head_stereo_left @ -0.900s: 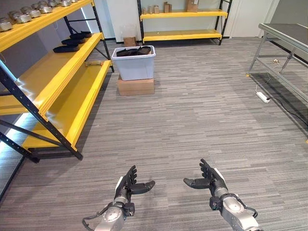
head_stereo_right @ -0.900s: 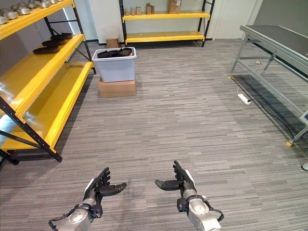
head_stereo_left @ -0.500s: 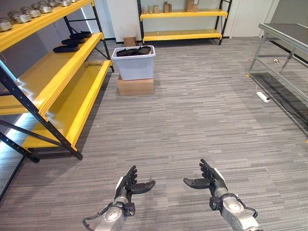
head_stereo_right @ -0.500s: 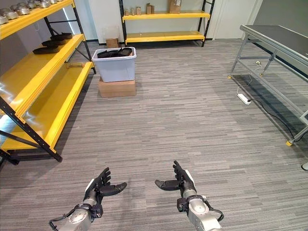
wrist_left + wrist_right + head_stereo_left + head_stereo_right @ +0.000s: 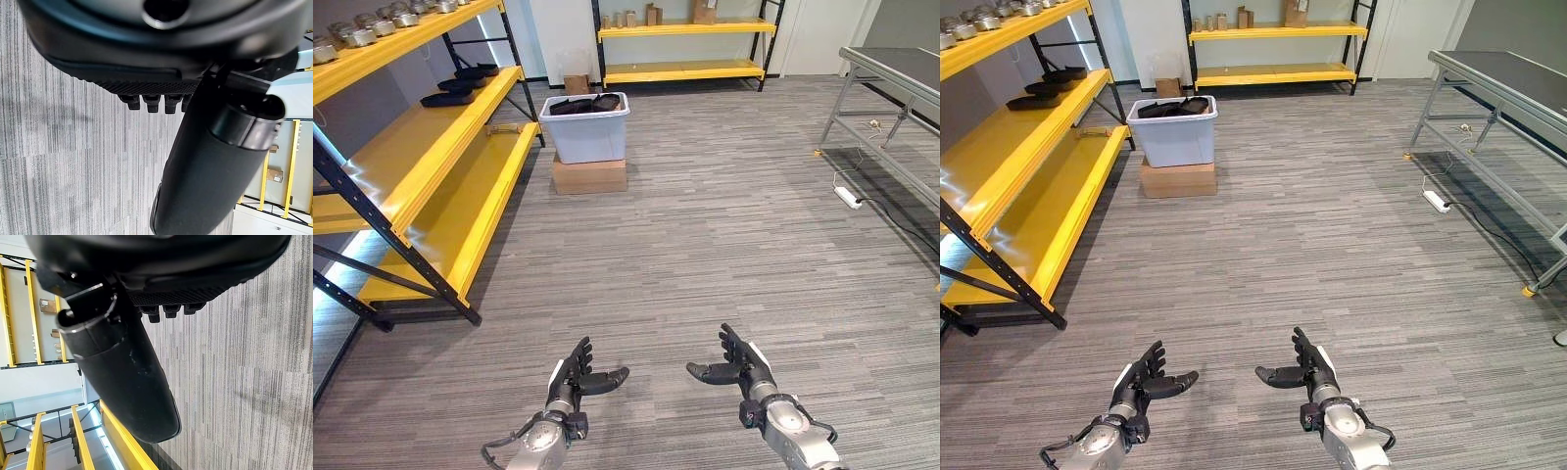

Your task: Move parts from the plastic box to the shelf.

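Left eye view: plastic box (image 5: 586,127) on a cardboard carton (image 5: 590,174), dark parts (image 5: 584,104) inside, beside the yellow shelf (image 5: 431,147); some parts shelved.
Right eye view: left hand (image 5: 1141,380) and right hand (image 5: 1306,372) empty, fingers spread, far off.
Wrist views: nothing held. Most remains.

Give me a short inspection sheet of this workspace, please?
Surface: grey striped carpet floor.
Job's things: plastic box of dark parts on a cardboard box; dark parts on the yellow shelf.
Clutter: metal cans on the top level.
Hands: left hand and right hand open, holding nothing.
Cables: power strip with its cord by the metal table.
Surroundings: second yellow shelf at the far wall.
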### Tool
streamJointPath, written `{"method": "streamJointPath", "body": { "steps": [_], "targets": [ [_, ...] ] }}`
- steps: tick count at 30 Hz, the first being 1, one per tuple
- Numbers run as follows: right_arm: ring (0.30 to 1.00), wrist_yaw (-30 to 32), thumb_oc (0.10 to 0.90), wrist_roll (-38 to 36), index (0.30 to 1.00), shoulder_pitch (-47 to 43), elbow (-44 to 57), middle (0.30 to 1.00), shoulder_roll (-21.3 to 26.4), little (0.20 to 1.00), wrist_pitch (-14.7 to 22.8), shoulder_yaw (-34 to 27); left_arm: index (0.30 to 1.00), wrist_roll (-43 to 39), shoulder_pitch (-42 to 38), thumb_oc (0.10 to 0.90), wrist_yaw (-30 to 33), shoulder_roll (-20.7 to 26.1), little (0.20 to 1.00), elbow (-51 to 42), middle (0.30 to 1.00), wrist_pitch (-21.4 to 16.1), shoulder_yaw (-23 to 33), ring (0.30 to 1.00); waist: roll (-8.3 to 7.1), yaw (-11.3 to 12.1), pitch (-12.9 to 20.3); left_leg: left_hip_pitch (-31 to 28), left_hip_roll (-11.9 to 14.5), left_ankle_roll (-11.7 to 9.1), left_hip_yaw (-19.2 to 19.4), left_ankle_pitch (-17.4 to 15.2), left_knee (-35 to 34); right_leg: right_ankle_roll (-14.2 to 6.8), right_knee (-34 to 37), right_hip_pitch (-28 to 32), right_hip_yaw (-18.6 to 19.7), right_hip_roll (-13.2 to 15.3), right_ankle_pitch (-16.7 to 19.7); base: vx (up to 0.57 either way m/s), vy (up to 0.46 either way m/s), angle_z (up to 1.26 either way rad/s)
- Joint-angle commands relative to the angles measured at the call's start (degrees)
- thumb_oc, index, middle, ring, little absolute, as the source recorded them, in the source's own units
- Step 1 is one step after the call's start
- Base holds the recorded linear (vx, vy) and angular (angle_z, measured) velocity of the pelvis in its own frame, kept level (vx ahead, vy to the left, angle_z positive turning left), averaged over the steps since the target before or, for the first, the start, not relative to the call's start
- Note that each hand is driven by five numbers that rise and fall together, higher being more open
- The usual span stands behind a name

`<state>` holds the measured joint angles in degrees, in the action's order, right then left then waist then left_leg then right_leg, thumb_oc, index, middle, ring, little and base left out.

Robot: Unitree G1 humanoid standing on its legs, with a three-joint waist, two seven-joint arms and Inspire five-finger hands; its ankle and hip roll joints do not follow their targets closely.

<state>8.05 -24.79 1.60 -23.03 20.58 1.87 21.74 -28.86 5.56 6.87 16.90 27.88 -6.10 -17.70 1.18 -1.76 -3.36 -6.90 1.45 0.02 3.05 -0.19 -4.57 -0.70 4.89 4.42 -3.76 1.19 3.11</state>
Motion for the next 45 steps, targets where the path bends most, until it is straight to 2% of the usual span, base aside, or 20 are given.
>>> {"method": "streamJointPath", "body": {
  "steps": [1,14,17,20,21,22,25,26,27,28,29,31,32,34,35,38,42,43,44,45],
  "targets": [
    [1.000,0.10,0.900,0.32,1.000,-5.26,-0.40,1.000,-1.50,1.000,4.59,0.50,1.000,0.65,-6.67,0.900,-0.27,1.39,1.000,1.25,1.000,-4.02,1.07,1.000,-2.31,-0.83,2.88,-0.25,2.98,-1.74,1.36,-2.74,-0.43,-6.61,-0.85,2.17,3.13,6.72,-6.16,0.00,0.000,0.00],
    [1.000,-0.05,0.900,-0.38,1.000,-6.43,-0.35,1.000,-1.03,1.000,4.74,0.28,1.000,-0.11,-7.45,0.900,-0.29,1.87,1.000,-0.45,1.000,-4.29,0.96,1.000,-2.64,-0.48,2.09,0.35,2.81,-1.49,1.54,-2.74,-0.42,-6.86,-1.16,1.52,2.86,7.10,-6.42,0.01,0.006,0.00],
    [1.000,-0.03,0.900,-0.97,1.000,-7.71,-0.78,1.000,-0.88,1.000,5.12,0.20,1.000,-0.43,-8.23,0.900,-0.34,2.44,1.000,-1.39,1.000,-4.56,0.87,1.000,-3.71,0.03,1.08,4.01,2.35,-0.79,1.22,-5.58,6.59,-6.95,-4.37,0.22,3.10,8.18,-7.00,0.00,0.027,0.00],
    [1.000,-0.09,0.900,-1.46,1.000,-8.31,-0.50,1.000,-0.65,1.000,5.36,0.20,1.000,-0.89,-9.00,0.900,-0.24,2.71,1.000,-2.37,1.000,-4.70,0.66,1.000,-3.86,0.20,0.32,6.34,1.57,-0.21,0.88,-7.46,10.45,-7.23,-8.42,-1.72,3.23,8.76,-7.71,-0.02,0.080,0.00],
    [1.000,-0.15,0.900,-1.61,1.000,-8.57,-0.64,1.000,-0.58,1.000,5.43,0.12,1.000,-1.03,-9.47,0.900,-0.28,2.73,1.000,-2.41,1.000,-4.78,0.43,1.000,-3.73,0.18,-0.13,7.17,0.90,0.30,0.55,-8.36,11.94,-7.57,-11.29,-3.05,3.26,9.11,-8.09,0.00,0.198,-0.01],
    [1.000,-0.14,0.900,-1.88,1.000,-8.42,-1.04,1.000,-0.79,1.000,5.47,-0.21,1.000,-0.75,-10.22,0.900,-0.43,2.66,1.000,-2.40,1.000,-4.66,-0.29,1.000,-3.51,-0.11,-0.60,7.90,-0.67,1.89,-0.24,-9.55,13.14,-8.50,-19.19,-6.97,3.81,10.22,-5.50,0.01,0.279,-0.03],
    [1.000,-0.18,0.900,-2.42,1.000,-6.93,0.50,1.000,-1.14,1.000,5.33,-0.75,1.000,-0.23,-10.10,0.900,-0.67,2.72,1.000,-3.35,1.000,-4.07,-0.59,1.000,-2.67,-1.42,-2.39,6.62,-2.67,4.26,-1.49,-10.93,14.38,-7.88,-35.12,-14.99,6.38,10.63,4.48,0.03,0.240,0.13],
    [1.000,-0.17,0.900,-2.42,1.000,-6.92,0.52,1.000,-1.13,1.000,5.32,-0.75,1.000,-0.23,-10.10,0.900,-0.67,2.72,1.000,-3.36,1.000,-4.06,-0.59,1.000,-2.74,-1.37,-2.38,6.70,-2.75,4.28,-1.42,-10.99,14.49,-7.92,-35.34,-15.16,6.51,10.69,4.39,0.04,0.263,0.27],
    [1.000,0.18,0.900,-2.64,1.000,-7.25,0.47,1.000,-1.43,1.000,5.66,-0.95,1.000,-0.16,-10.76,0.900,-0.54,2.85,1.000,-4.19,1.000,-4.25,-1.05,1.000,-1.52,-2.35,-4.90,5.20,-3.00,5.35,-2.00,-11.57,14.88,-7.65,-44.06,-21.25,7.42,9.76,6.10,0.06,0.232,0.59],
    [1.000,0.39,0.900,-2.64,1.000,-7.40,0.11,1.000,-1.49,1.000,5.73,-1.14,1.000,0.00,-10.89,0.900,-0.63,2.78,1.000,-3.94,1.000,-4.15,-1.17,1.000,-0.73,-2.74,-5.33,4.55,-2.79,5.48,-2.69,-11.91,14.94,-7.70,-45.70,-24.04,7.04,8.90,4.03,0.12,0.268,0.70],
    [1.000,0.42,0.900,-2.96,1.000,-7.43,0.63,1.000,-1.46,1.000,5.80,-1.31,1.000,0.07,-10.80,0.900,-0.68,2.72,1.000,-3.82,1.000,-4.08,-1.10,1.000,-0.57,-3.32,-5.55,3.85,-3.03,5.63,-3.03,-12.47,15.23,-7.57,-46.84,-25.99,6.57,8.30,2.31,0.18,0.131,0.54],
    [1.000,0.19,0.900,-3.43,1.000,-7.32,0.34,1.000,-1.26,1.000,5.81,-1.52,1.000,0.47,-10.62,0.900,-1.25,2.76,1.000,-3.30,1.000,-3.87,-0.88,1.000,-0.47,-4.57,-5.39,1.16,-3.79,5.50,-4.32,-13.05,14.60,-7.29,-43.94,-28.46,5.91,6.61,0.47,0.22,0.064,0.18],
    [1.000,0.19,0.900,-3.43,1.000,-7.32,0.34,1.000,-1.25,1.000,5.81,-1.52,1.000,0.47,-10.62,0.900,-1.25,2.76,1.000,-3.30,1.000,-3.87,-0.88,1.000,-0.47,-4.60,-5.44,1.10,-3.79,5.50,-4.35,-13.05,14.59,-7.29,-43.94,-28.39,5.88,6.63,0.46,0.28,-0.002,0.23],
    [1.000,0.11,0.900,-3.54,1.000,-6.30,1.95,1.000,-0.40,1.000,5.92,-2.13,1.000,0.33,-9.80,0.900,-1.74,2.78,1.000,-3.95,1.000,-3.98,-0.35,1.000,-1.34,-5.98,-5.30,-3.85,-5.12,4.66,-6.97,-15.25,14.14,-7.83,-31.93,-29.94,5.16,5.99,1.06,0.37,-0.057,0.24],
    [1.000,0.12,0.900,-3.54,1.000,-6.28,1.97,1.000,-0.37,1.000,5.91,-2.13,1.000,0.33,-9.78,0.900,-1.73,2.75,1.000,-3.96,1.000,-3.97,-0.36,1.000,-1.17,-6.08,-5.47,-4.09,-4.92,4.63,-7.07,-15.33,14.12,-7.80,-31.83,-29.61,4.94,5.90,1.02,0.31,-0.079,0.37],
    [1.000,0.21,0.900,-3.48,1.000,-4.64,2.67,1.000,0.10,1.000,5.86,-3.40,1.000,0.33,-8.94,0.900,-1.74,2.14,1.000,-3.82,1.000,-3.93,0.03,1.000,-1.74,-6.46,-5.10,-7.99,-4.83,3.39,-8.16,-17.48,14.27,-8.87,-20.10,-29.33,3.13,5.65,2.69,0.30,-0.105,0.34],
    [1.000,0.20,0.900,-3.46,1.000,-2.55,3.91,1.000,0.78,1.000,5.68,-4.97,1.000,0.32,-8.15,0.900,-1.99,1.92,1.000,-4.66,1.000,-3.82,-0.06,1.000,-1.94,-6.90,-4.26,-10.43,-4.15,2.55,-9.00,-20.03,16.67,-9.27,-18.53,-30.44,3.63,4.67,4.63,0.33,-0.161,0.24],
    [1.000,-0.11,0.900,-3.14,1.000,-1.12,3.85,1.000,1.08,1.000,5.49,-5.68,1.000,0.18,-7.31,0.900,-2.41,1.70,1.000,-5.00,1.000,-3.62,0.11,1.000,-2.32,-6.75,-3.46,-10.79,-2.89,1.72,-9.18,-21.22,19.47,-8.24,-19.32,-29.76,4.43,3.54,4.50,0.39,-0.261,0.33],
    [1.000,0.46,0.900,-3.83,1.000,-1.86,3.88,1.000,1.95,1.000,5.76,-5.32,1.000,-0.22,-7.40,0.900,-2.22,1.51,1.000,-4.87,1.000,-3.62,-0.38,1.000,-1.66,-7.04,-3.45,-10.56,-1.34,1.45,-9.34,-20.43,21.74,-7.87,-24.11,-33.45,5.42,1.98,4.47,0.47,-0.336,0.51],
    [1.000,0.51,0.900,-4.25,1.000,-1.76,4.64,1.000,2.23,1.000,5.87,-5.32,1.000,-0.75,-7.39,0.900,-1.85,1.52,1.000,-4.70,1.000,-3.62,-0.50,1.000,-1.39,-7.14,-3.01,-11.09,-0.41,1.04,-9.11,-20.05,21.22,-7.25,-26.69,-34.65,4.92,0.89,3.55,0.26,-0.184,0.33]
  ]
}}
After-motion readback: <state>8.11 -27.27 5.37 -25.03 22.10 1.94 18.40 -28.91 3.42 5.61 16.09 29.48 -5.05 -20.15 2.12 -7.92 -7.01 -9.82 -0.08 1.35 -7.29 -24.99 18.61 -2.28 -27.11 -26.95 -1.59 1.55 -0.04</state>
